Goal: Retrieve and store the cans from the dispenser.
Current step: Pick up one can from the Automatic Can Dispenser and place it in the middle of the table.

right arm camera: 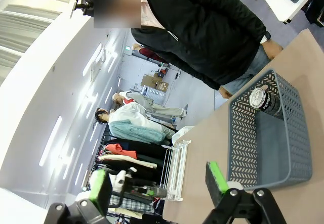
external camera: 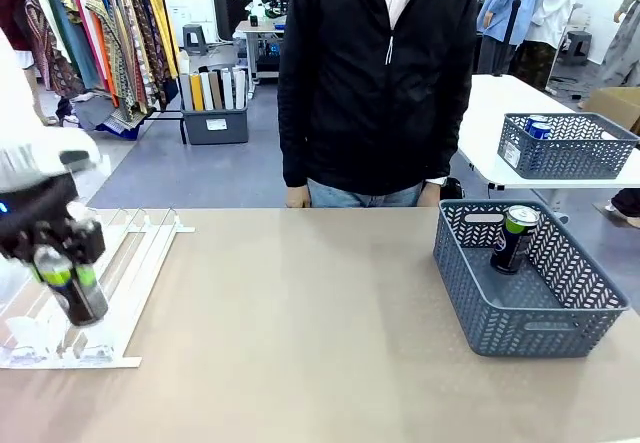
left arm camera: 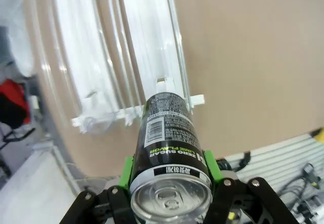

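My left gripper (external camera: pixel 66 275) is shut on a dark can (external camera: pixel 86 303) with a green band, holding it just over the near end of the white dispenser (external camera: pixel 130 263). In the left wrist view the green pads (left arm camera: pixel 211 166) clamp the can (left arm camera: pixel 169 133) near its silver top, above the dispenser rails (left arm camera: pixel 126 52). A second dark can (external camera: pixel 515 238) stands in the grey-blue basket (external camera: pixel 520 338) at the right. My right gripper (right arm camera: pixel 158 181) is open in the air with nothing between its fingers, pointing level across the room, with the basket (right arm camera: pixel 243 148) and its can (right arm camera: pixel 263 98) at the side of its view.
A person in a black jacket (external camera: pixel 380 83) stands at the table's far edge, hands at the sides. A second basket (external camera: pixel 585 158) with blue cans sits on a white table behind. The tan tabletop (external camera: pixel 300 313) lies between dispenser and basket.
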Available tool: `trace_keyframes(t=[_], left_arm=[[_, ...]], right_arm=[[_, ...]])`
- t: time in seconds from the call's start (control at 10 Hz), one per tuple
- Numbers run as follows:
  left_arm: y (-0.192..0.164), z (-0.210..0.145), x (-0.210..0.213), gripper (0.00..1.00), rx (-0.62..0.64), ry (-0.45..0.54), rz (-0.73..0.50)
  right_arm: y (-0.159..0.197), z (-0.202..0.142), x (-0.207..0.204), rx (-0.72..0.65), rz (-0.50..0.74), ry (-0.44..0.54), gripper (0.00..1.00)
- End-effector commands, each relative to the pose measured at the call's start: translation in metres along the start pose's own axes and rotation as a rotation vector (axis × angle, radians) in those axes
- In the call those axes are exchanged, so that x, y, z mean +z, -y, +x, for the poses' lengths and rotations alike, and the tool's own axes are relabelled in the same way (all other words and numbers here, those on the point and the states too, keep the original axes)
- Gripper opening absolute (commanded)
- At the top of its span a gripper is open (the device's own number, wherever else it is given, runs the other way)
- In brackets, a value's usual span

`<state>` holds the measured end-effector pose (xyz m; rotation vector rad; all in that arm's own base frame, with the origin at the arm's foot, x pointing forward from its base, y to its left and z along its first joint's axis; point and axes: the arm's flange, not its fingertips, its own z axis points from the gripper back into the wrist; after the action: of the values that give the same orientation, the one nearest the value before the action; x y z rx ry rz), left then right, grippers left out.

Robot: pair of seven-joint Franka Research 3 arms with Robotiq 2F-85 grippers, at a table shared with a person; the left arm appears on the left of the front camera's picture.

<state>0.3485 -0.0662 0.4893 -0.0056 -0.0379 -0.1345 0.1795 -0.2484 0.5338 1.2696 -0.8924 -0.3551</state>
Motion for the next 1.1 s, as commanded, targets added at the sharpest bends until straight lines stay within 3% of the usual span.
trace_keyframes(t=[0.0,0.3,0.4,0.5,0.8,0.9,1.0], left_arm=[[0.002,-0.009,0.075,0.00,-0.076,0.111,-0.009],[-0.005,-0.024,0.115,0.00,-0.089,0.241,-0.078],[-0.013,-0.024,0.109,0.00,-0.047,0.225,-0.116],[0.004,-0.027,0.128,0.00,-0.072,0.222,-0.027],[0.004,-0.027,0.128,0.00,-0.072,0.222,-0.027],[0.003,-0.026,0.121,0.00,-0.070,0.212,-0.046],[0.021,-0.017,0.123,0.00,-0.144,0.235,-0.141]], right_arm=[[-0.001,0.002,-0.002,0.026,0.023,0.012,1.00],[-0.001,0.002,-0.002,0.026,0.023,0.012,1.00],[-0.001,0.002,-0.002,0.026,0.023,0.012,1.00],[-0.001,0.002,-0.002,0.026,0.023,0.012,1.00],[-0.001,0.002,-0.002,0.026,0.023,0.012,1.00],[-0.001,0.002,-0.002,0.026,0.023,0.012,1.00],[-0.001,0.002,-0.002,0.026,0.023,0.012,1.00]])
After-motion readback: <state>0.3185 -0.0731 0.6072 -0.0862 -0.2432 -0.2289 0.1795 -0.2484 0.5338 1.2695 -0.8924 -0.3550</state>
